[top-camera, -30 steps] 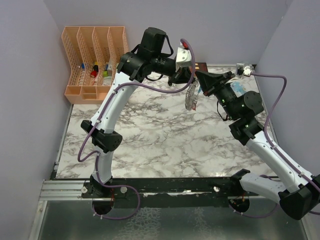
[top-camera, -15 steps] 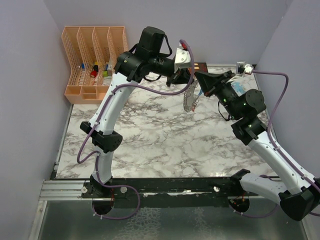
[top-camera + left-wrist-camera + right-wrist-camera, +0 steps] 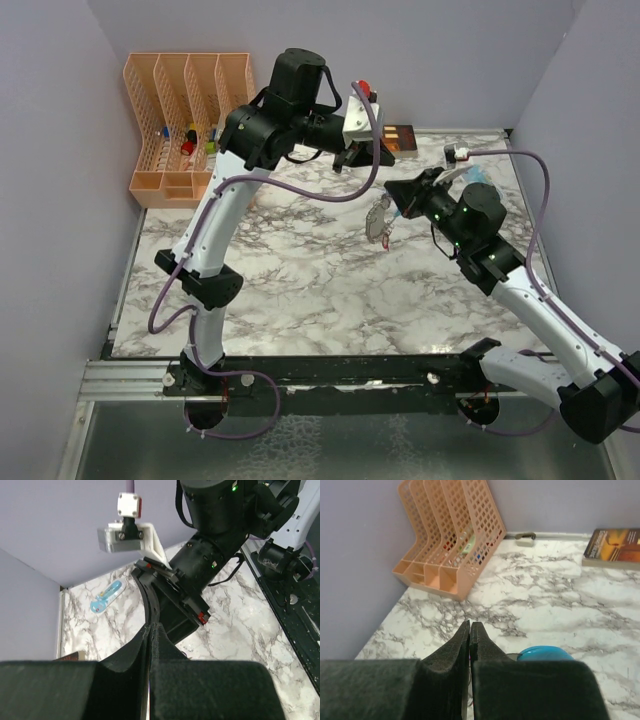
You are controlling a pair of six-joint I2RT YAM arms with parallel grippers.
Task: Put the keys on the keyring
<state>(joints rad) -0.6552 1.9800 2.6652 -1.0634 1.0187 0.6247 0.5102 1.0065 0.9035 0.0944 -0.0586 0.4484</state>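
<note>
Two grippers are logged, both with jaws pressed fully together. Left gripper (image 3: pixel 150 629): nothing is held, and it is raised at upper centre of the top view. Right gripper (image 3: pixel 470 625): the keyring (image 3: pixel 380 222) is pinched at the fingertips and hangs just left of them, centre-right of the top view, over the marble table (image 3: pixel 300 275). Its light-blue strap (image 3: pixel 545 653) is seen beside the right fingers. An orange file rack (image 3: pixel 185 120) is noted upper left.
</note>
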